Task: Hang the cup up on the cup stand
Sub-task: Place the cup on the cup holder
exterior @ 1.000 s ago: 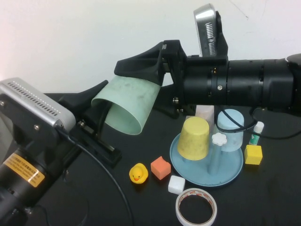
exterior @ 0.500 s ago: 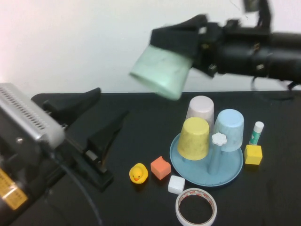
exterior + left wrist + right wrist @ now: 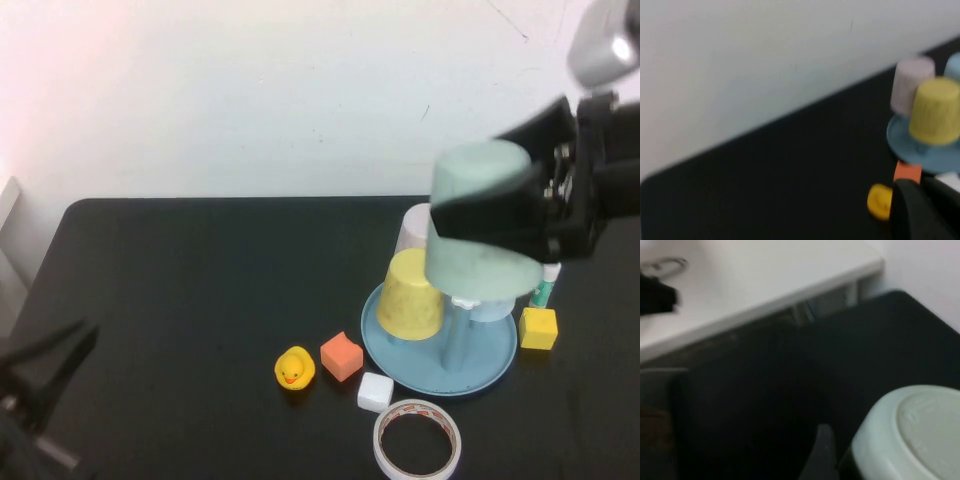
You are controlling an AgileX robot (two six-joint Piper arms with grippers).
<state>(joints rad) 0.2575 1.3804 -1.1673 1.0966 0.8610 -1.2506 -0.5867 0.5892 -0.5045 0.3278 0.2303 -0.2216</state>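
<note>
The right hand grips the pale mint-green plastic cup upside down above the round light-blue pegged cup stand. The left hand (high above the tabletop's near-left corner) is shut, empty.
</note>
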